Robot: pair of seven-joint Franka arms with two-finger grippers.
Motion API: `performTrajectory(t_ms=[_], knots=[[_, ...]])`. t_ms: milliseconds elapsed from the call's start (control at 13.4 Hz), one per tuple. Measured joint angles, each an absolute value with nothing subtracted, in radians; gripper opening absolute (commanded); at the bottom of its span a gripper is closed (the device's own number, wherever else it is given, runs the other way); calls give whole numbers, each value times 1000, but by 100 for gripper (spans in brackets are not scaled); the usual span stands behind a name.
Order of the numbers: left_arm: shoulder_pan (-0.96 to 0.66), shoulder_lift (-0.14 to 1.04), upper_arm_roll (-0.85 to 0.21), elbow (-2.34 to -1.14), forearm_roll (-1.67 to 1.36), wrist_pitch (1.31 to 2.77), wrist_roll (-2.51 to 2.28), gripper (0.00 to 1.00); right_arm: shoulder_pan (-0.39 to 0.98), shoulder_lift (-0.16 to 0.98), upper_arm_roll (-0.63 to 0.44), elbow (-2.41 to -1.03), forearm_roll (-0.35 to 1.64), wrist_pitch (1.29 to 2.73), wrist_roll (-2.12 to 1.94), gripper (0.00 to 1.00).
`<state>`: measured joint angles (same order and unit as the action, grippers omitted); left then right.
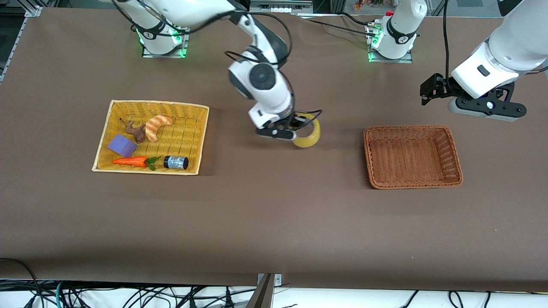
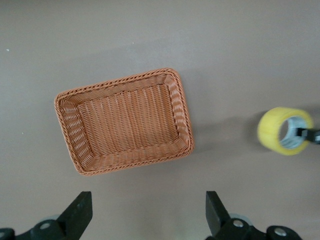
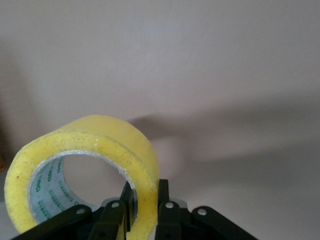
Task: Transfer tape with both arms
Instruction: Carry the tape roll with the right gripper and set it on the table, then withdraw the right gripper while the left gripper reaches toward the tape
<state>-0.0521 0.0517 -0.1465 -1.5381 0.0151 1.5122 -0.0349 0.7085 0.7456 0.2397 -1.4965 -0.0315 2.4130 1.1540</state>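
The tape (image 1: 309, 136) is a yellowish ring held by my right gripper (image 1: 295, 128) over the bare table between the two baskets. In the right wrist view the tape (image 3: 85, 170) is held roughly flat, and the gripper (image 3: 145, 200) is shut on its wall, one finger inside the hole and one outside. My left gripper (image 1: 432, 90) is open and empty, up in the air over the table near the brown basket (image 1: 412, 156). The left wrist view shows its open fingers (image 2: 77, 212), the brown basket (image 2: 124, 120) and the tape (image 2: 285, 131) farther off.
A yellow basket (image 1: 150, 107) toward the right arm's end holds a carrot (image 1: 130, 161), a purple block (image 1: 122, 145), a croissant (image 1: 156, 126), a brown toy (image 1: 135, 130) and a small dark jar (image 1: 176, 162). The brown basket holds nothing.
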Motion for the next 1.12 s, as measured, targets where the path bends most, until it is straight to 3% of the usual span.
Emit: performTrajectory(t_ms=[299, 374, 449, 524, 824, 1123], knots=[[-52, 52, -146, -1538, 15, 1512, -35, 100, 763, 824, 216, -1484, -144, 2458, 1275, 0], [-52, 52, -146, -1538, 15, 1512, -35, 100, 760, 823, 211, -1476, -144, 2458, 1275, 16], [-52, 52, -146, -1538, 15, 1512, -35, 100, 755, 820, 207, -1467, -144, 2457, 1275, 80], [-52, 52, -146, -1538, 15, 1512, -35, 100, 748, 817, 207, -1457, -144, 2455, 1275, 100], [-58, 56, -148, -1538, 15, 1512, -35, 100, 737, 786, 206, -1443, -144, 2436, 1275, 100], [-76, 84, -163, -1538, -10, 1512, -35, 100, 647, 653, 201, -1433, -115, 2230, 1204, 100]])
